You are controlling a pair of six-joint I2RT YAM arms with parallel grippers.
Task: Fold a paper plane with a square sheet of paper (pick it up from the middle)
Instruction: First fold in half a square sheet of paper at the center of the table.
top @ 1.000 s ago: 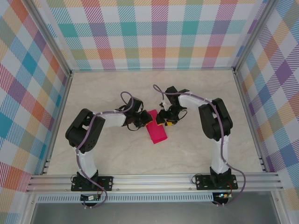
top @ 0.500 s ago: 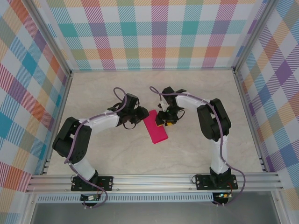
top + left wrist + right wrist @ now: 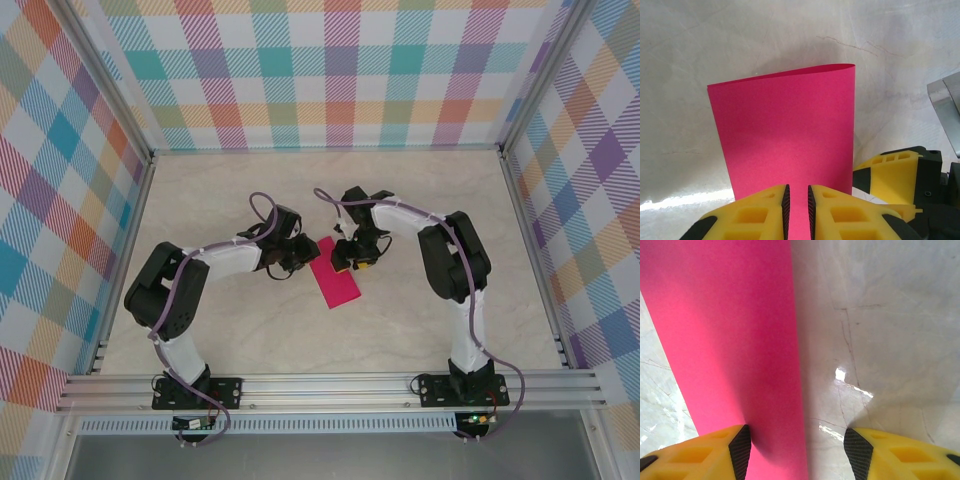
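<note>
1 sheet (image 3: 785, 130) | left pincer (image 3: 797, 202) nearly closed over it | right pincer (image 3: 796, 442) spread astride its edge

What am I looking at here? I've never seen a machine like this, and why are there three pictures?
Two robot arms, the left arm and the right arm, are bolted at the near edge of a table. Each ends in a yellow two-finger gripper. One picture comes from a fixed camera overhead; the other two come from a small camera on each wrist. On the table lies the pink paper, a narrow rectangle that looks folded over. The left gripper has its jaws nearly together at the paper's edge; whether it pinches it I cannot tell. The right gripper is open, one finger over the paper, the other over bare table.
</note>
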